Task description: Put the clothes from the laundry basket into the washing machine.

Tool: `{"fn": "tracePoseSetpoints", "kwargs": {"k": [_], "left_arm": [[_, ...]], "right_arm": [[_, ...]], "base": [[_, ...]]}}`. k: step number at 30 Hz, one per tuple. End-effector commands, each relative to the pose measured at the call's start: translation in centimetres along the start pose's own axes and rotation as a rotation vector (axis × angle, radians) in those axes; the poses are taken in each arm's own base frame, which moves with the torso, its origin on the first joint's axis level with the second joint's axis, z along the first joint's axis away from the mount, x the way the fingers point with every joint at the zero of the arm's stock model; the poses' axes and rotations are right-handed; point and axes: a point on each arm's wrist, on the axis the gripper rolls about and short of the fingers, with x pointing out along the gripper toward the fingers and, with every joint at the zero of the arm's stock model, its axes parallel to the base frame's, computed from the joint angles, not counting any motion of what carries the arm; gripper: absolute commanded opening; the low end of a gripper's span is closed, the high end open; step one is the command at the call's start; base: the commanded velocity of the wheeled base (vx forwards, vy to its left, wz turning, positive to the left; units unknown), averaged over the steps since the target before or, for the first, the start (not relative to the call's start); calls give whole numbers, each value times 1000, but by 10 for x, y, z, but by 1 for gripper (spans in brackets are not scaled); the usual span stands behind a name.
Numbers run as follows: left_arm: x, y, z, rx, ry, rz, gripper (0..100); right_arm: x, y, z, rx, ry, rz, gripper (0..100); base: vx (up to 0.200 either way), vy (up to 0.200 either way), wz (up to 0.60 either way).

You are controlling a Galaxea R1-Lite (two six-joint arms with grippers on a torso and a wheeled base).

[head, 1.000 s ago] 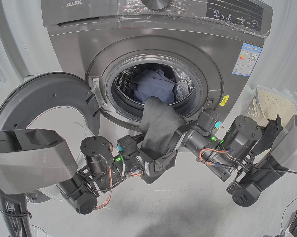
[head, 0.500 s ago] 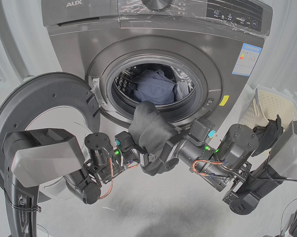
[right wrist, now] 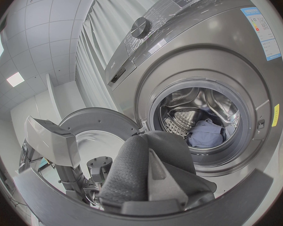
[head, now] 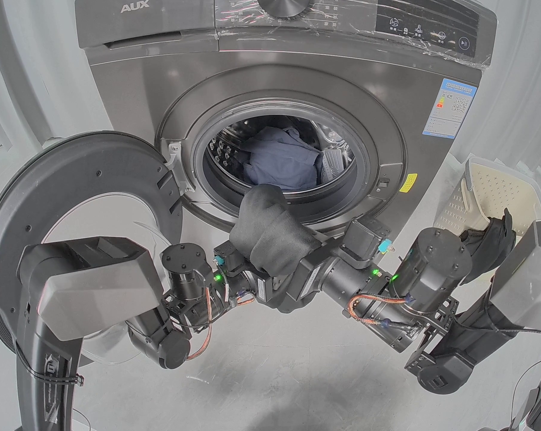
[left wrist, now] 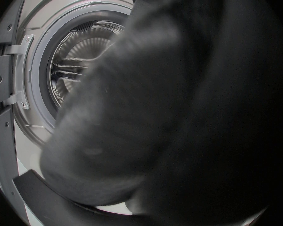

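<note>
Partly done: a blue shirt (head: pixel 280 161) lies inside the washing machine (head: pixel 162 85). The dark garment (head: pixel 270 231), clamped in the right tool (head: pixel 294 284), drapes at its opening. I cannot tell the left tool's state. Dark clothes (head: pixel 489 234) wait in the basket (head: pixel 504 175).

Both arms low, wrists angled inward; L gripper (head: pixel 263 290) facing R gripper (head: pixel 295 285) (R clamped on dark garment (head: pixel 270 231)).

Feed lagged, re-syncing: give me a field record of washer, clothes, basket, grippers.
Washing machine: door swung open to robot's left.
Drum: blue garment inside.
Dark garment: bunched at the drum's lower lip, not yet inside.
Right gripper: shut on dark garment, below the opening.
Left gripper: beside it, under the garment; state can't be told.
Laundry basket: right of machine, second dark garment over its rim.
</note>
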Motion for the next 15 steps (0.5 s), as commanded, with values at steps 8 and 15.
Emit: {"fn": "tracePoseSetpoints", "kwargs": {"k": [8,15], "left_arm": [[2,17,21,11,-73,44,0],[-13,8,61,-10,-147,27,0]], "right_arm": [[-5,-30,20,-23,-46,-89,0],[-16,-63,13,-49,2,-189,0]], "base": [[0,0,0],[0,0,0]]}}
